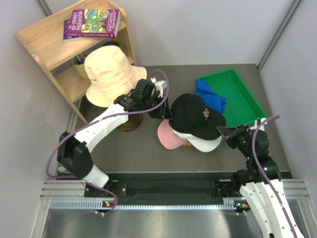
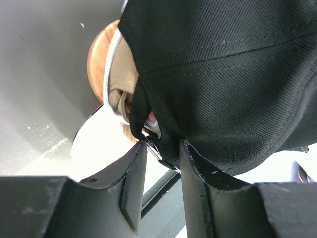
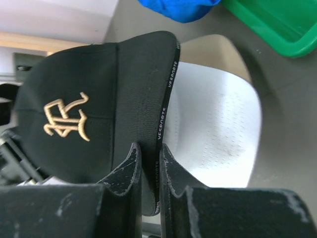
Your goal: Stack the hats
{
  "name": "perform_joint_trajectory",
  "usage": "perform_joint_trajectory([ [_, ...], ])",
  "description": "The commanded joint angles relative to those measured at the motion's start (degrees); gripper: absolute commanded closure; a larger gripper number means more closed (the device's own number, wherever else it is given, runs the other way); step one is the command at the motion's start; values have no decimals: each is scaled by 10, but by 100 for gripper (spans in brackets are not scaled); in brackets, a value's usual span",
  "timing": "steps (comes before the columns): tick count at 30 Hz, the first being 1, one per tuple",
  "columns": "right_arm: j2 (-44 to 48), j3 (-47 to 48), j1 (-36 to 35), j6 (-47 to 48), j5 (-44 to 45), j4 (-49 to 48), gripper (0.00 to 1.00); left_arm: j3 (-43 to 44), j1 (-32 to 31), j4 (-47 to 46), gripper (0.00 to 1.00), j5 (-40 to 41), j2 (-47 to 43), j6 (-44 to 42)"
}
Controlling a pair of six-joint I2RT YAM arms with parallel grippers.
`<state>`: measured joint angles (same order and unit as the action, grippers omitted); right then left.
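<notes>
- Roughly mid-bench, the black cap [image 1: 198, 115] with a gold emblem on its front sits on top of a pile of caps.
- Under it, the white cap [image 1: 208, 144] shows its brim toward the near right, and the pink cap [image 1: 168, 136] shows its brim toward the near left.
- From the left wrist view, a khaki cap [image 2: 121, 82] peeks out under the black one, with the rounded wooden stand [image 2: 98, 57] behind it.
- The left gripper [image 1: 166, 113] is at the rear edge of the black cap. Its jaws are drawn close together, with the cap's back edge and metal clasp between them.
- The right gripper [image 1: 227, 133] is at the cap's brim. Its jaws are pinched tight on the brim's edge, with the stitched rim running between the fingers.
- The blue cap [image 1: 210, 96] lies crumpled at the left end of the green tray [image 1: 240, 89], partly spilling over its rim, right beside the pile.
- The pale peach hat [image 1: 110, 74] sits at the far left, beside the wooden shelf [image 1: 44, 39], which carries a purple book [image 1: 94, 23] on top.
- The dark bench [image 1: 133, 148] carries the pile and the tray.
</notes>
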<state>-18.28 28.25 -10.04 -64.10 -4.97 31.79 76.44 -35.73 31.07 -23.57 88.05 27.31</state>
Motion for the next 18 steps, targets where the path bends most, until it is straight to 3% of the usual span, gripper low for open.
perform_joint_trajectory([
  [1,-91,-36,0,94,21,143,100,-3,-3,-16,62,-6,10,-3],
  [12,-149,-43,-43,79,91,164,100,-10,-3,-15,62,16,17,-5],
  [18,-232,-13,-157,18,161,176,100,4,-3,-4,62,20,31,-9],
])
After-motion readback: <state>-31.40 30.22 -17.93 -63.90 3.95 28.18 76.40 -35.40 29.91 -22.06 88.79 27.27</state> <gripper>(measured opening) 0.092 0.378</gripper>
